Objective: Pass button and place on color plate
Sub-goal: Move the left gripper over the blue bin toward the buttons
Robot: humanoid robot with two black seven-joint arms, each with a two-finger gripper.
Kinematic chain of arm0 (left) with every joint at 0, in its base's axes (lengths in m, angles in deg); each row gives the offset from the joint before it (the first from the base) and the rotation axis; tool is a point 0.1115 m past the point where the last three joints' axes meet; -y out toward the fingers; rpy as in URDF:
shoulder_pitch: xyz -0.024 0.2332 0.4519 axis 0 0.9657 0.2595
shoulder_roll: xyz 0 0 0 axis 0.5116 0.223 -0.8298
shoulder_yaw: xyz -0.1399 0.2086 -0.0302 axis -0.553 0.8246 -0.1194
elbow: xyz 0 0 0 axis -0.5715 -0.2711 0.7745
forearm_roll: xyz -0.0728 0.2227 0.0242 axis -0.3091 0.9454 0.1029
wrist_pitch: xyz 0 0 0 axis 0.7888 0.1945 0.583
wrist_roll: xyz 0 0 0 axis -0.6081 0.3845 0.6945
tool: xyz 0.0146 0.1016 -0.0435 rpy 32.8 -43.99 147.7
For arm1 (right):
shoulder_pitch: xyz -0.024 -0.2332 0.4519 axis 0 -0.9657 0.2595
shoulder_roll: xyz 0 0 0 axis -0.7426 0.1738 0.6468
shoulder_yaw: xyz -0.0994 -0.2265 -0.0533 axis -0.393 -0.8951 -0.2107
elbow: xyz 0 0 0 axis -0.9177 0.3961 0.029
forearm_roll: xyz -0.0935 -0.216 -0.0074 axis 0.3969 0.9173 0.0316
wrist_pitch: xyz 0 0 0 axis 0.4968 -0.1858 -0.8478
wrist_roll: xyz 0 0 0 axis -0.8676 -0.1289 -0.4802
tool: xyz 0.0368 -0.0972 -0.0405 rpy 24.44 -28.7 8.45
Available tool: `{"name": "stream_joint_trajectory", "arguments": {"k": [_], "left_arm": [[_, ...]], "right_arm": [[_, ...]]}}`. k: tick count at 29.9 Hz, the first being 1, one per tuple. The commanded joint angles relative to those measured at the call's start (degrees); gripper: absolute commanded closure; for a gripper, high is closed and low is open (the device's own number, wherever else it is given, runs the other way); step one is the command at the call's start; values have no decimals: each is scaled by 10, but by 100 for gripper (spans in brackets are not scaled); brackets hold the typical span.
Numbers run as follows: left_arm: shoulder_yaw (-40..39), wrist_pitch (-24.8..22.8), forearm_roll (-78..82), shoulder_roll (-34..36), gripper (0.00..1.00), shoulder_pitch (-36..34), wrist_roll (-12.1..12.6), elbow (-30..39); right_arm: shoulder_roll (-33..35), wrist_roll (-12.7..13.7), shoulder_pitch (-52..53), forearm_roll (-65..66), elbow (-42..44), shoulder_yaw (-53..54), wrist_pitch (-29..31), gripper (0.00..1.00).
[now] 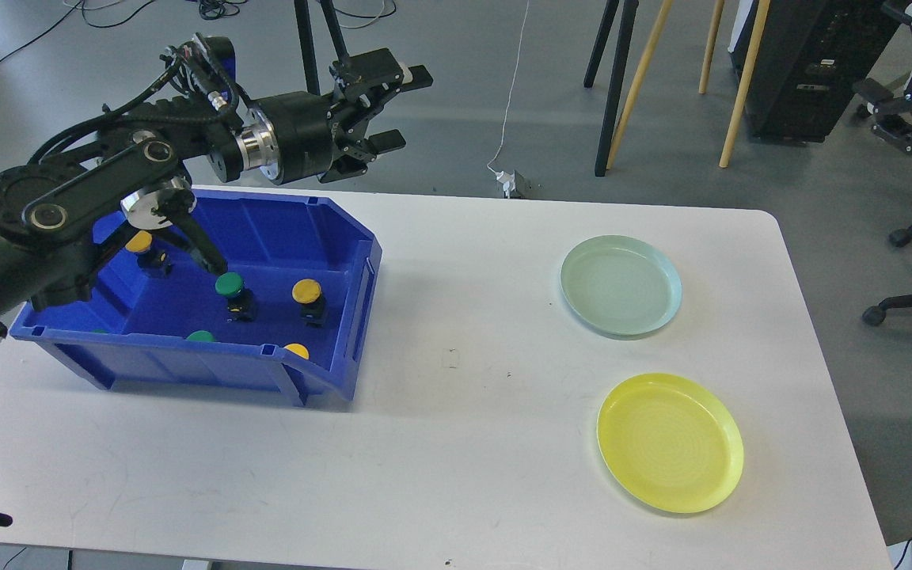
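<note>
Grey flooring with loose cables, tripod legs and wooden poles forms the background behind a white rectangular tabletop. On the left part of the tabletop stands a blue plastic storage bin with an open, sloped front facing right, toward the plates. Inside the bin lie several push buttons with round caps on dark bodies: a green-capped button near the centre, a yellow-capped button just to its right, another yellow-capped button toward the back left, and, partly hidden behind the near wall, a second green cap and a yellow cap. None of the buttons is held.

On the right part of the tabletop, well apart from the bin, rest two round plastic plates: a pale green plate farther back and a yellow plate nearer the viewer. Both plates carry nothing.

The black left arm enters from the left edge and reaches over the rear of the bin. Its left claw hangs above and behind the bin's far wall, pointing to the right, with its two fingers spread apart and nothing between them.

At the upper right edge, beyond the tabletop, the right claw is visible only as a small dark shape; it is open.
</note>
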Motion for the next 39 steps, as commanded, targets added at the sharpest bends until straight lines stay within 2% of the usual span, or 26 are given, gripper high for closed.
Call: {"name": "stream_joint_trajectory", "arguments": {"k": [1, 3, 7, 10, 12, 13, 17, 19, 21, 24, 29, 36, 39], "left_arm": [[-53, 12, 10, 3, 0, 13, -5, 6], [-69, 29, 8, 2, 0, 23, -6, 6], [-120, 29, 1, 0, 0, 25, -23, 5], [-140, 21, 6, -3, 0, 21, -30, -6], [-148, -10, 1, -2, 0, 18, -32, -20], [-151, -32, -2, -2, 0, 17, -34, -34], [-186, -32, -29, -43, 0, 8, -51, -120], [-191, -32, -35, -71, 0, -12, -61, -141], [-188, -32, -36, -70, 0, -26, -63, -142], [-184, -32, -32, -64, 0, -29, -64, -140], [-128, -32, 54, -25, 1, -28, -41, -114], [-22, -32, 193, 131, 4, -21, 50, 86], [8, -32, 276, 187, 6, -25, 71, 152]], "right_arm": [[6, 0, -3, 1, 15, 7, 0, 1], [7, 0, -3, 1, 24, 17, 0, 1], [1, -2, -4, 1, 61, 28, 0, 1], [0, -24, -4, 0, 87, 50, 0, 1], [1, -47, -7, 0, 85, 58, 0, 1], [0, -47, -9, 0, 86, 58, 0, 1], [-3, -47, -16, 1, 88, 58, 0, 1], [-15, -47, -27, 5, 80, 39, 0, 1], [-36, -47, -45, 11, 79, 1, 0, 1], [-37, -15, -56, 11, 88, -45, 0, 1], [-29, -13, -76, 8, 98, -56, 0, 1], [-20, -14, -77, 1, 101, -26, 0, 1], [-24, -17, -81, 0, 102, 38, 0, 1]]}}
